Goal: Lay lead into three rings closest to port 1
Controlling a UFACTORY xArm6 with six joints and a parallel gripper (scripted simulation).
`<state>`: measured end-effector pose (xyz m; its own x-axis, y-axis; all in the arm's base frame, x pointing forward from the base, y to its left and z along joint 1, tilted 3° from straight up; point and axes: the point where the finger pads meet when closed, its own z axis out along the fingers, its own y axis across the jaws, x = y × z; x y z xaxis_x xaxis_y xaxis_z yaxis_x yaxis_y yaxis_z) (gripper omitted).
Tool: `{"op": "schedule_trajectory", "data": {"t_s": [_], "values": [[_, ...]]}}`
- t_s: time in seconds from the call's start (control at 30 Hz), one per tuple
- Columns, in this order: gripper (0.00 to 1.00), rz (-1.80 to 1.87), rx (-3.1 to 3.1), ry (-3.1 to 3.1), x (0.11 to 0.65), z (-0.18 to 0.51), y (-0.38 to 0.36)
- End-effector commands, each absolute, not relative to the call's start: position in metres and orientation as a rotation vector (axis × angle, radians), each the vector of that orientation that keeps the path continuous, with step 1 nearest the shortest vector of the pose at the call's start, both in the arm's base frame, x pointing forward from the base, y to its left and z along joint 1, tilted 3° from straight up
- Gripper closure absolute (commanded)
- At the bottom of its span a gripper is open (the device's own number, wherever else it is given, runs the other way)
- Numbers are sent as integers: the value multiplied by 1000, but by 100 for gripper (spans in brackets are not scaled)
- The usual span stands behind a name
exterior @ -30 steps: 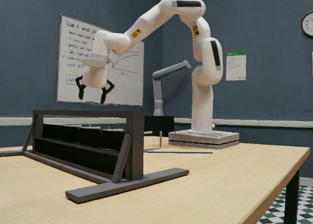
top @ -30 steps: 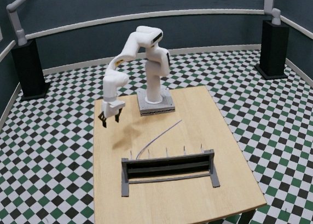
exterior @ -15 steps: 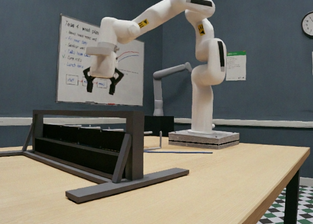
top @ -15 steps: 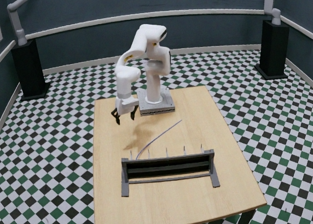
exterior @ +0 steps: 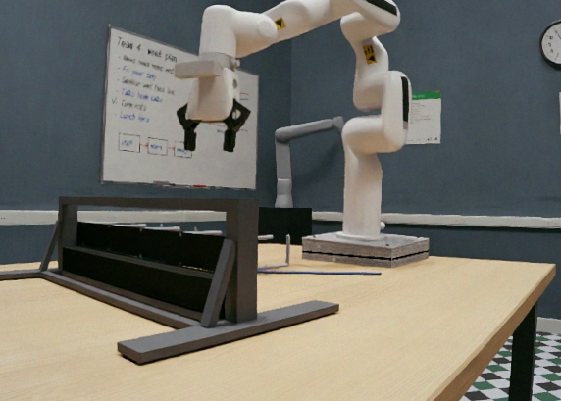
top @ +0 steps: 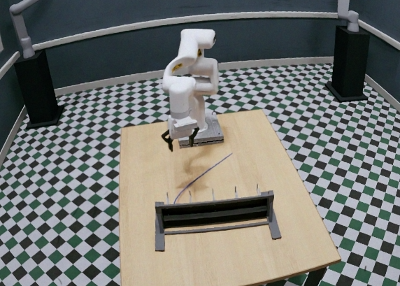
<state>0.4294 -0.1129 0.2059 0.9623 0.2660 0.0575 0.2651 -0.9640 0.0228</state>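
Open air between fingers point(exterior: 210, 141) and rack point(exterior: 157, 254).

High overview; low table-level side view

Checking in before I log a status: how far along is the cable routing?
Barely begun. Done: nothing; the lead lies loose on the table, clear of the rings. In hand: the gripper hangs open and empty, high above the table. Left: grasp the lead, lay it into three rings, let it settle. The rack stands level.

My gripper point(exterior: 210, 140) hangs open high above the table, the lead point(exterior: 319, 273) flat on the table point(exterior: 392, 323).
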Motion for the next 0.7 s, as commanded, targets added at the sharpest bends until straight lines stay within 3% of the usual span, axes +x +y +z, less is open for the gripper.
{"op": "schedule_trajectory", "data": {"t_s": [0.0,0.43,0.67], "values": [[0,77,3105,343,428,216,-93],[0,6,3141,25,403,248,-6],[0,5,3140,-228,394,235,3]]}}
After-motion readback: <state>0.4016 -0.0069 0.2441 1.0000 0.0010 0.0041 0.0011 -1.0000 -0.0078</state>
